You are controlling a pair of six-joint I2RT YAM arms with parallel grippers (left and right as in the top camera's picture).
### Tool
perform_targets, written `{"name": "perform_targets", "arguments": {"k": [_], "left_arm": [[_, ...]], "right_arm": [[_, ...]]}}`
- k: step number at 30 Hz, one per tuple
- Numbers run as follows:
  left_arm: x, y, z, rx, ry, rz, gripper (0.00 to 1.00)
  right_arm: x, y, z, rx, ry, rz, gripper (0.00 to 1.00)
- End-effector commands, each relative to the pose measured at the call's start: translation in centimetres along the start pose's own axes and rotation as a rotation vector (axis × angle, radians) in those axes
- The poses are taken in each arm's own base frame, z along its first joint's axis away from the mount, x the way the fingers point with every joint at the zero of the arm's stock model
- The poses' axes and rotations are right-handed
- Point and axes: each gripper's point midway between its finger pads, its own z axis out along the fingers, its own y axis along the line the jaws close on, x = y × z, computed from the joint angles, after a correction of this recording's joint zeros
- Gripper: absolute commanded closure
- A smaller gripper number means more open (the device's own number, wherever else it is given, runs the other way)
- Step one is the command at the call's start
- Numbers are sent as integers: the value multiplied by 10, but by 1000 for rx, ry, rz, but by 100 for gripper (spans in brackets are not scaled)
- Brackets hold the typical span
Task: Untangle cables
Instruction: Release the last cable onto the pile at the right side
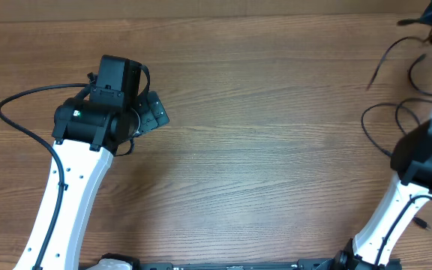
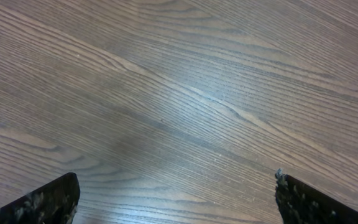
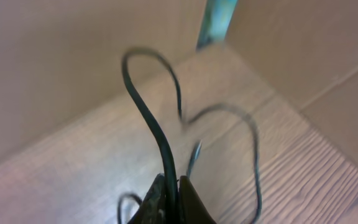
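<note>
The cables [image 1: 385, 124] are thin black strands looping over the wooden table at the far right, beside my right arm. One strand [image 1: 387, 54] hangs in an arc from the top right corner, where my right gripper [image 1: 430, 22] is raised at the frame edge. In the right wrist view my right gripper [image 3: 171, 186] is shut on a black cable [image 3: 148, 118], which rises from the jaws and curls over, with thinner blurred loops [image 3: 247, 130] behind it. My left gripper [image 1: 152, 112] is at the left of the table, open and empty [image 2: 176, 193] above bare wood, far from the cables.
The wooden table [image 1: 261, 150] spans the view. A thick black wire [image 1: 13, 112] arcs out from my left arm at the far left. A pale wall and the table's far edge [image 3: 272, 68] stand behind the right gripper.
</note>
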Motion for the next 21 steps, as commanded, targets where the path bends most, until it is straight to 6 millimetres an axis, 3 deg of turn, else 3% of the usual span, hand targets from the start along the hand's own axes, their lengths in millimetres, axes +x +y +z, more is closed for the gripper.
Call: {"name": "perform_targets", "arguments": {"k": [1,5,6,9,10,12,13,17,21], "left_arm": [[-6,0,-1,-8,-16,-14,0],[-6,0,-1,-8,-16,-14,0],[-6,0,-1,-8,-16,-14,0],[-6,0,-1,-8,-16,-14,0],[-6,0,-1,-8,-16,-14,0],[-6,0,-1,-8,-16,-14,0],[-6,0,-1,-8,-16,-14,1],[-6,0,-1,-8,-16,-14,0],[-6,0,-1,-8,-16,-14,1]], "right_arm": [[20,-3,23,17,54,-13,96],[42,-7,39,32,121,-26,96],[46,-7,41,34,133,-29,92],[52,-11,41,40,156,-32,45],[53,-12,41,42,163,-33,20],[57,-15,40,48,182,-35,4],[60,-16,40,50,193,-37,0],[69,-18,36,56,233,-38,0],[64,-14,20,20,246,40,0]]}}
